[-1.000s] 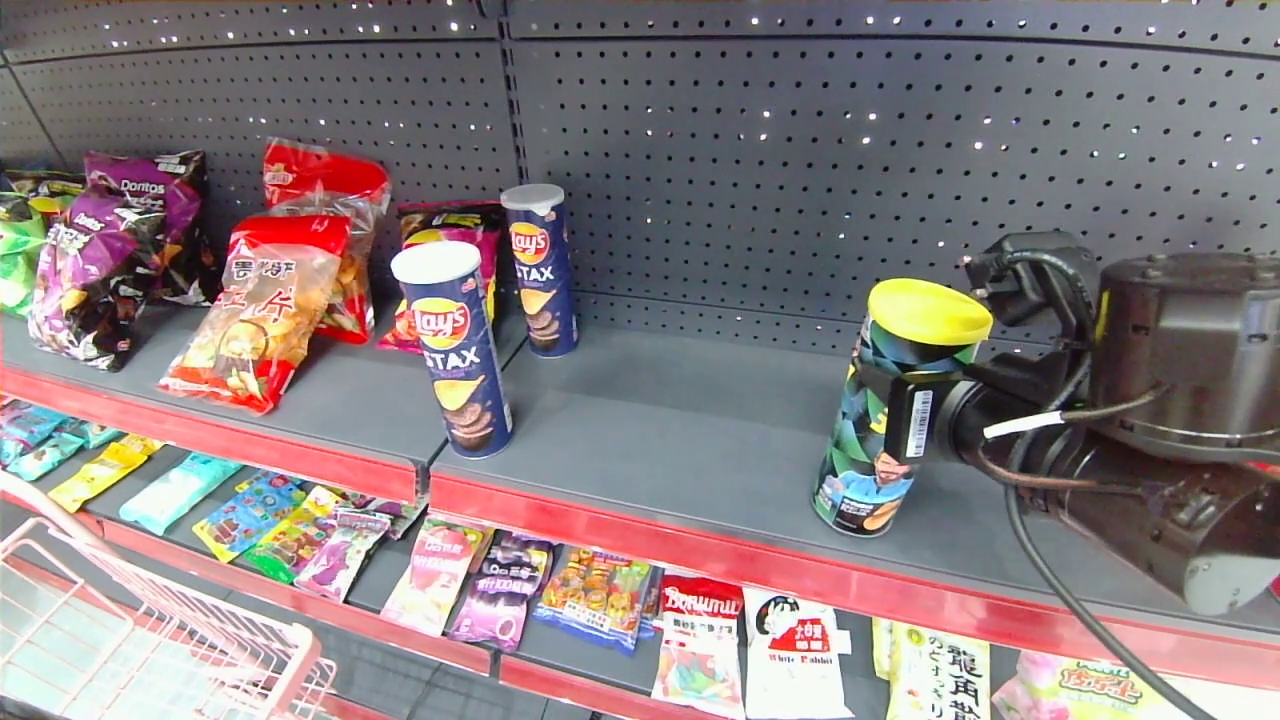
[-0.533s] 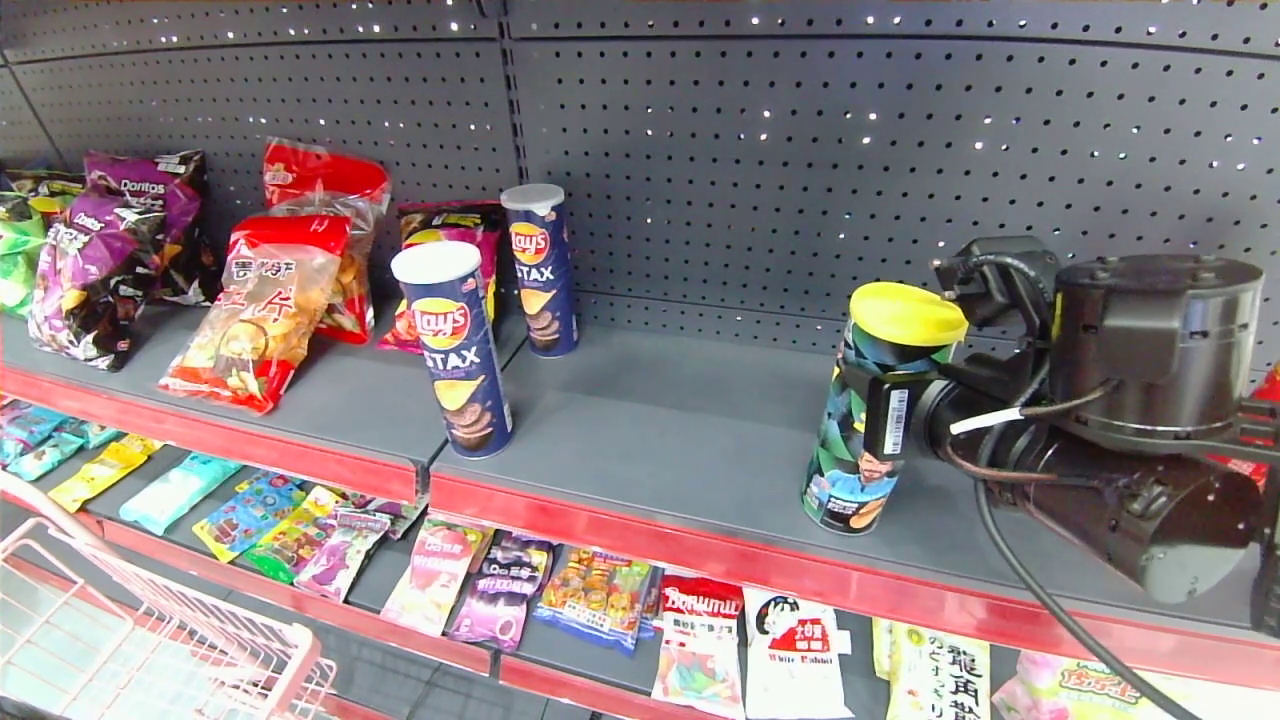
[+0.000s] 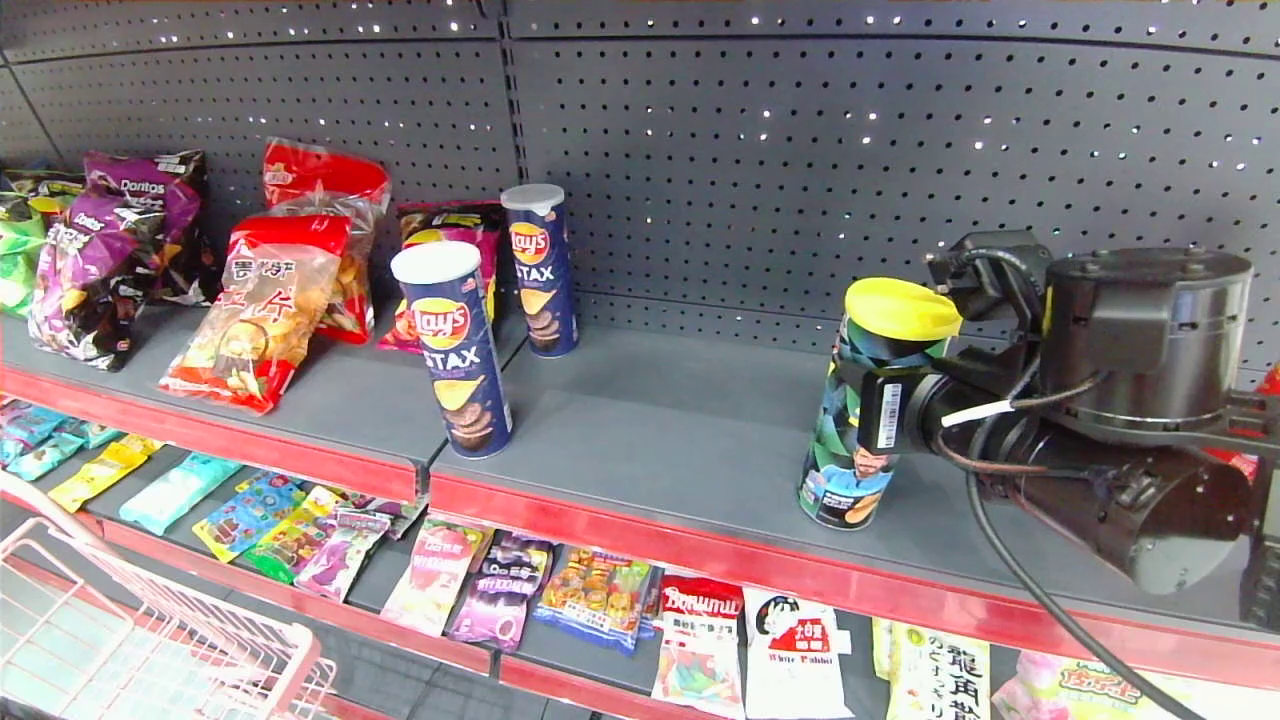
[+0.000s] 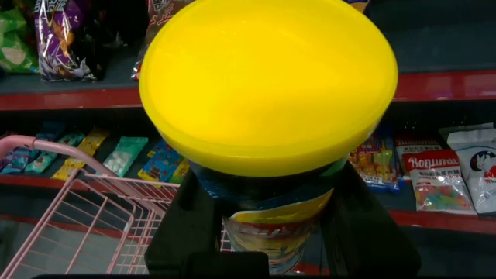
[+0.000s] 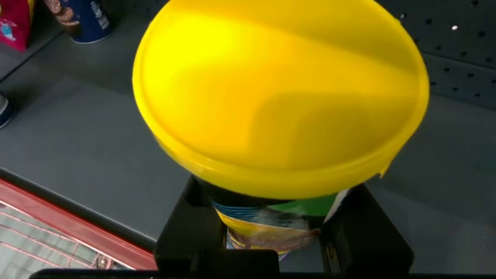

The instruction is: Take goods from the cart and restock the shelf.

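The left tool (image 4: 271,232) is clamped on a yellow-lidded can (image 4: 267,77) above the pink cart (image 4: 85,201). On the shelf (image 3: 680,430), chip bags (image 3: 255,320) lie left, two blue cans (image 3: 455,350) stand in the middle. At right, the right tool (image 3: 870,388) clamps a second yellow-lidded can (image 3: 845,480), upright, near the red front edge. I cannot tell if its base touches.

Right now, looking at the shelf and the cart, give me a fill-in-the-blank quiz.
The right gripper holds a can with a ___ lid.
___ blue cans stand on the shelf to its left.
The left gripper holds a second can near a ___ cart.
Missing words: yellow, two, pink.
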